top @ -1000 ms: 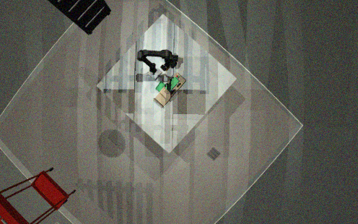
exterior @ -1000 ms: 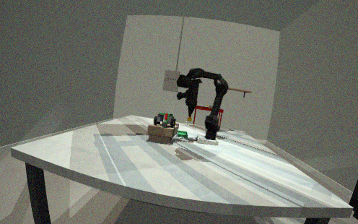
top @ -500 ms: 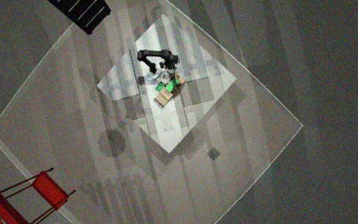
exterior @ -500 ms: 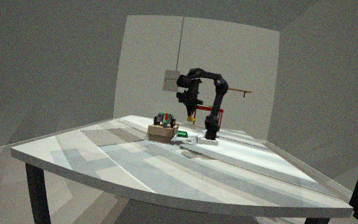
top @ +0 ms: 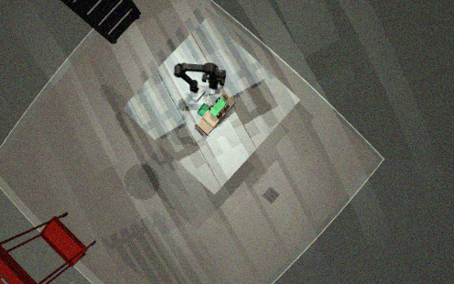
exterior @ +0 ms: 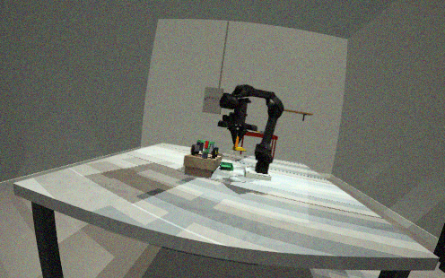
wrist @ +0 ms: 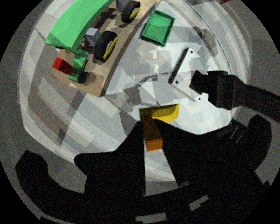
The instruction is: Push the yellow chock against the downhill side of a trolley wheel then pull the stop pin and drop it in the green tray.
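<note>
My gripper (exterior: 237, 141) (wrist: 147, 122) is shut on the orange handle of the yellow chock (exterior: 240, 149) (wrist: 168, 114) and holds it in the air, beside the ramp's uphill end. The green trolley (top: 218, 106) (wrist: 82, 21) stands on the wooden ramp (top: 207, 125) (exterior: 201, 165) (wrist: 98, 84). Two black wheels with yellow show on its near side in the wrist view. The red-headed stop pin (exterior: 206, 144) (wrist: 62, 65) sits in the green bracket at the uphill end. The chock's black base is not clearly visible. The green tray (top: 203, 109) (exterior: 226, 166) (wrist: 159, 27) is beside the ramp and looks empty.
The arm's white base plate (wrist: 182, 76) (exterior: 257, 175) lies beyond the tray from the ramp. The black arm (top: 197, 68) (exterior: 269, 121) bends over the table. A red frame (top: 64, 240) and a black drawer unit (top: 108, 18) stand away from the table.
</note>
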`<state>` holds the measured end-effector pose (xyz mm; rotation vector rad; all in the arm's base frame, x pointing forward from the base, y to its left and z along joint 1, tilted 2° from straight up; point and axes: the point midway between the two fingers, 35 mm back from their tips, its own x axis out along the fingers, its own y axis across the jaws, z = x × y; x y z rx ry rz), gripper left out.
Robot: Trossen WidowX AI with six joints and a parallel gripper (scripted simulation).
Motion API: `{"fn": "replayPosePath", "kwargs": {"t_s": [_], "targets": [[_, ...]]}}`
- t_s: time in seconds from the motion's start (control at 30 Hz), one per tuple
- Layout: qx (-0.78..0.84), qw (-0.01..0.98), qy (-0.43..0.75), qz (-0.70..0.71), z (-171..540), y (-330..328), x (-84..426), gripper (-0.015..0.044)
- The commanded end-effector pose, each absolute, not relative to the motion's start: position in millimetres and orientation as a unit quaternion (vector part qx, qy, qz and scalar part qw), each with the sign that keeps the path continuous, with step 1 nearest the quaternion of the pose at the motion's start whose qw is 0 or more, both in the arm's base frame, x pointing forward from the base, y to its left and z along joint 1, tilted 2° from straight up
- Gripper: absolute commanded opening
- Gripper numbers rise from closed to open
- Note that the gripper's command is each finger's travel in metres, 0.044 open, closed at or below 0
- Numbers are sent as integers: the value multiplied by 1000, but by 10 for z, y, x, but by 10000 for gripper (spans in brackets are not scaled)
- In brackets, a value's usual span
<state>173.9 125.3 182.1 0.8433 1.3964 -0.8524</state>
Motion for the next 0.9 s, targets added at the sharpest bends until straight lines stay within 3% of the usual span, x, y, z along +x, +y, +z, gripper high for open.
{"fn": "replayPosePath", "kwargs": {"t_s": [0.0,0.43,0.87], "targets": [[397,585,580,-405,1821,1244,1741,0],[511,487,480,-520,1821,1245,1741,0],[512,486,478,-522,1811,1027,1797,0]]}}
